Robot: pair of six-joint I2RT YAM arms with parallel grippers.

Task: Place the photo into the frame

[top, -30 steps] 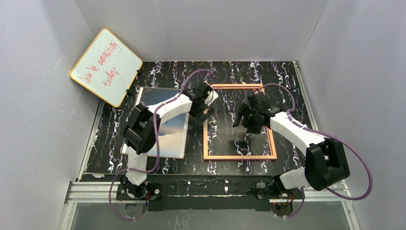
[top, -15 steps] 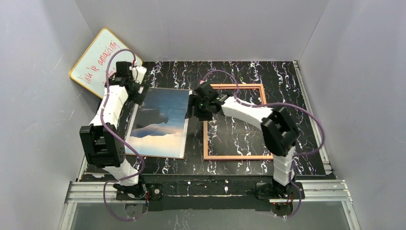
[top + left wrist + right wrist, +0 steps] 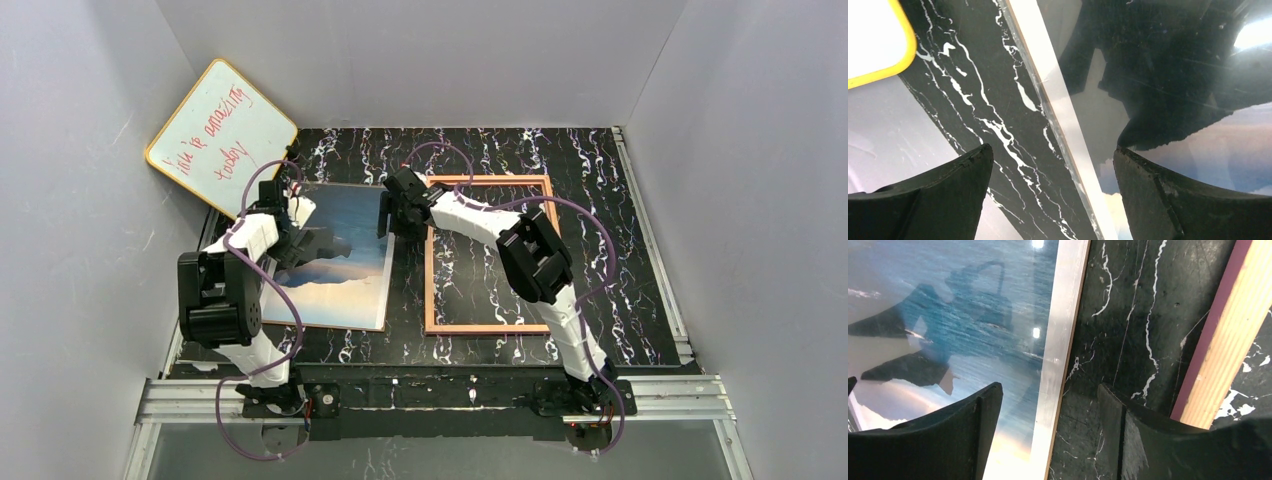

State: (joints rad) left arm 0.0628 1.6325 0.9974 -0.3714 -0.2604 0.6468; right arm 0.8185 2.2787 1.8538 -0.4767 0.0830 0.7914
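The photo (image 3: 345,275), a sea and peach-sky print with a white margin, lies flat on the left of the black marbled mat. The frame (image 3: 490,327) lies flat to its right, wood-coloured side up, with mat showing through it. My left gripper (image 3: 293,222) is open and straddles the photo's left edge (image 3: 1068,130), one finger over the mat and one over the print (image 3: 1173,75). My right gripper (image 3: 385,212) is open and straddles the photo's right edge (image 3: 1058,340), one finger over the print (image 3: 948,315) and one over the mat beside the frame's left bar (image 3: 1228,340).
A yellow-edged whiteboard (image 3: 220,140) with red writing leans in the back left corner, close behind my left arm; its corner shows in the left wrist view (image 3: 878,45). Grey walls enclose the mat on three sides. A metal rail (image 3: 440,395) runs along the near edge.
My left gripper moved from over the frame's corner, via the back left by the whiteboard, to the photo's left edge. My right gripper moved from over the frame to the photo's right edge.
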